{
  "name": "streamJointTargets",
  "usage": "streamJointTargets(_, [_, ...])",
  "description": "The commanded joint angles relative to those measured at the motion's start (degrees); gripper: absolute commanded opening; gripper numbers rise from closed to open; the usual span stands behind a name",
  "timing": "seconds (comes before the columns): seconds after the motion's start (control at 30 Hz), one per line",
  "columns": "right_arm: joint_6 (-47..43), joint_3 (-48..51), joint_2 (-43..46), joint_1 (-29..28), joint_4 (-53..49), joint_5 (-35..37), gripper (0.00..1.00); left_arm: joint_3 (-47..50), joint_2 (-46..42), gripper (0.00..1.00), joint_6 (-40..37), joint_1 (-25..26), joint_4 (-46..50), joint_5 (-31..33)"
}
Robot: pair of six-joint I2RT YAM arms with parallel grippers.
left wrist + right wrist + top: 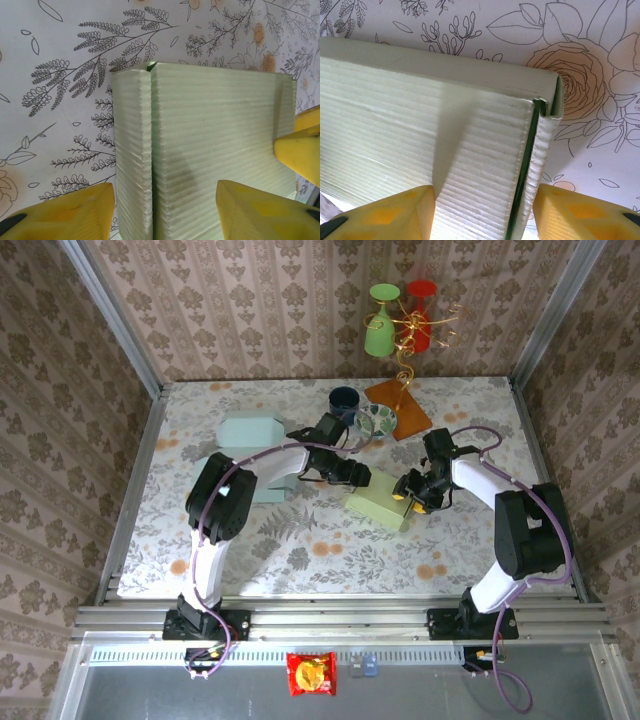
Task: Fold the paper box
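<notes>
Paper box (378, 510), pale green and ribbed, lying flat on the flower-patterned bench (300, 540), a little right of centre, between the two arms. Its long axis runs left to right across the bench, with the right end swung slightly toward the near edge, and a broad face points up. Left jaws sit at the box's far left corner and right jaws at its right end. This bracketing from both ends is probably meant to stop the box sliding while its flaps are worked.

In the left wrist view the yellow fingers (60, 215) stand about half open. One hangs beside the box's short left end, next to the seam where a narrow side panel meets the top; the other is over the broad face. Nothing is pinched between them.

In the right wrist view the fingers (380, 212) are likewise parted about halfway. They straddle the end of the box, where a tucked flap leaves a thin dark slit. They hold nothing, and whether they touch the card cannot be told.

A second, bluish box (250, 430) rests well apart, toward the far left
</notes>
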State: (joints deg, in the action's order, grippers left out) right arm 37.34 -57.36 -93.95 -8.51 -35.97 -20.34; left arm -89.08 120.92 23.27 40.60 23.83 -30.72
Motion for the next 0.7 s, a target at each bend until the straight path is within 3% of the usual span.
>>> streamJointTargets(0.0, [-1.1, 0.1, -1.2, 0.1, -1.3, -0.8, 0.54, 0.1, 0.0, 0.55, -1.1, 0.1, 0.2, -1.0])
streamJointTargets(0.67, [-3.2, 0.9, -2.0, 0.5, -1.6, -0.9, 0.4, 4.5, -2.0, 0.39, 1.4, 0.1, -3.4, 0.3])
